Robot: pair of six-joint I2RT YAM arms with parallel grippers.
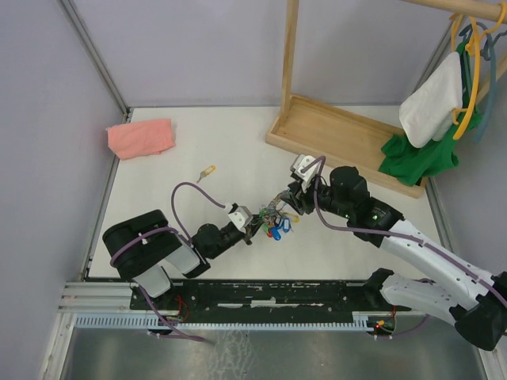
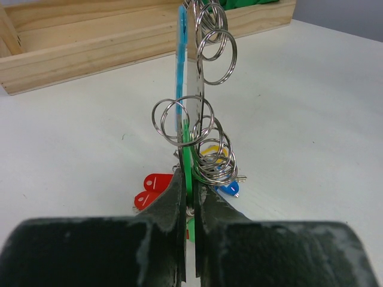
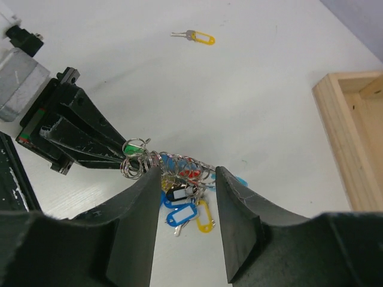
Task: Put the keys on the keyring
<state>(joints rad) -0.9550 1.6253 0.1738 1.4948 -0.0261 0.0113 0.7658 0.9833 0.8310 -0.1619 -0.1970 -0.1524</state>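
Keyring up off the worktop, strung between the two hands as a short, bristling chain of small split rings and coloured heads. Long axis roughly along the line from one hand to the other; light-blue tag standing on edge along it, red, blue and yellow heads hanging beneath.

Green-headed key at the keyring's left-arm end, edge-on, pinched between the closed fingers of the left hand. Cannot tell whether threaded onto a ring or only pressed against the bunch.

Right hand at the keyring's opposite end, fingers parted, one on each side of the rings. No clamping visible there.

Yellow-headed key loose and flat on the worktop, well apart from the keyring, beyond it on the left arm's side. Long axis roughly crosswise to the line back toward the keyring. Nearer the left hand than the right, by the look of it, yet that hand busy with the green head. Likely need, then: a firm hold on the keyring by the right hand before any reach for the loose key.

Farther out past that key, a pink cloth. Beyond the keyring on the right arm's side, a wooden rack.
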